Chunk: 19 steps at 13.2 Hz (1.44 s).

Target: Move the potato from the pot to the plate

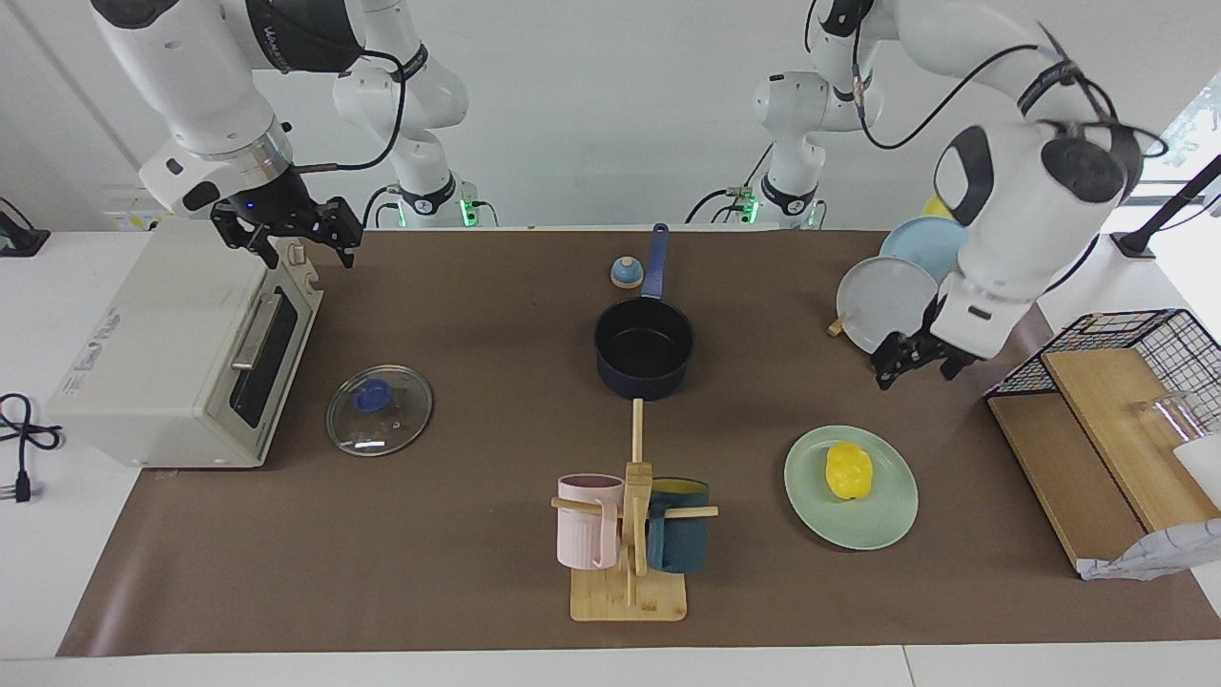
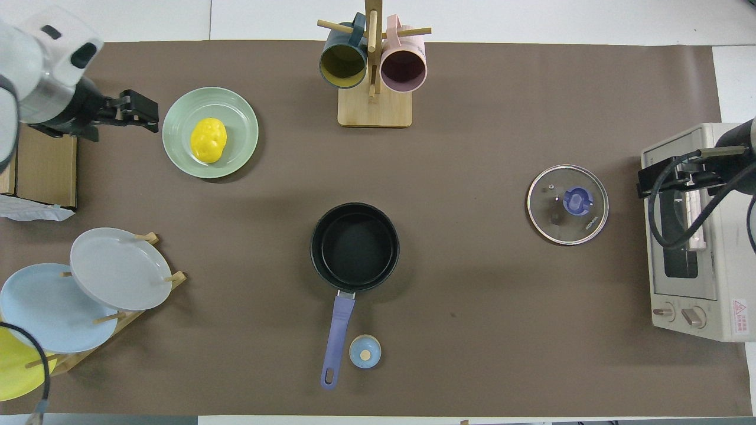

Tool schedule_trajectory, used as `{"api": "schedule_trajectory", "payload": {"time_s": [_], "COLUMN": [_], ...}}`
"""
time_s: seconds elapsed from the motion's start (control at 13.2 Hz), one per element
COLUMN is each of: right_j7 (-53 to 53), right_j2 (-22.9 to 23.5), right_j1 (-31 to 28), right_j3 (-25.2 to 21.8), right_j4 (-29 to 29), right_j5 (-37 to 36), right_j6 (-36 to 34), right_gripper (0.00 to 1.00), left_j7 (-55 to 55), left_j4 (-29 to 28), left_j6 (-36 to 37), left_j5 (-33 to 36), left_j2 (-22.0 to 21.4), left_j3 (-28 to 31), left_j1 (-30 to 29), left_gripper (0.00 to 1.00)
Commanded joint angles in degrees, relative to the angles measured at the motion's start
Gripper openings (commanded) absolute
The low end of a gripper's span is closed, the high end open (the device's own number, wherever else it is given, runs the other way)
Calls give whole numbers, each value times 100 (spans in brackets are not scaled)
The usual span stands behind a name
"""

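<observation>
The potato (image 1: 849,471) lies on the plate (image 1: 887,520), a little off the middle, toward the rim that is nearer to the robots. Its long axis runs roughly from the robots' end toward the mug stand's (image 1: 630,572) end, with a slight slant (in the overhead view the narrower end points down). Bare plate shows all around the potato (image 2: 208,140), so nothing presses on it.

The left gripper (image 1: 914,361) hangs in the air, apart from the plate (image 2: 242,109), over the brown mat (image 1: 458,534) beside it; its fingers are spread and hold nothing. The pot (image 1: 645,348) stands in the middle of the mat, black inside bare, handle pointing toward the robots, with open mat between it and the plate.

The right gripper (image 1: 286,234) waits over the toaster oven (image 1: 172,353), fingers spread, holding nothing.
</observation>
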<state>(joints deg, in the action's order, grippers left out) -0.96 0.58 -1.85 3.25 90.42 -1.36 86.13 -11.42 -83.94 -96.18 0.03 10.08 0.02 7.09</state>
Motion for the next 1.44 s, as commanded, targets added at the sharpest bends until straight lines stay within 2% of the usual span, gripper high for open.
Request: {"api": "schedule_trajectory", "payload": {"time_s": [0.0, 0.15, 0.53, 0.83, 1.36], "right_j7": [-115, -106, -106, -106, -106], "right_j2": [-49, -49, -49, -58, -58], "right_j1": [-35, -35, -52, -52, -44], "right_j3": [71, 88, 80, 88, 88], "right_j4": [-6, -7, 2, 11, 20], "right_j5": [74, 74, 74, 74, 74], "right_j6": [-9, 26, 26, 26, 26], "right_gripper": [100, 100, 100, 100, 100], "left_j7": [78, 148, 404, 412, 413], "left_j4": [-342, -412, -922, -545, -703], "left_j6": [589, 907, 785, 1022, 1014], "left_j5": [-30, -21, -38, -91, -91], "left_j2": [-847, -1077, -1315, -1193, -1298], "left_j3": [-11, 15, 7, -116, -204], "left_j1": [-68, -50, -59, -260, -340], "left_gripper": [100, 100, 100, 100, 100]}}
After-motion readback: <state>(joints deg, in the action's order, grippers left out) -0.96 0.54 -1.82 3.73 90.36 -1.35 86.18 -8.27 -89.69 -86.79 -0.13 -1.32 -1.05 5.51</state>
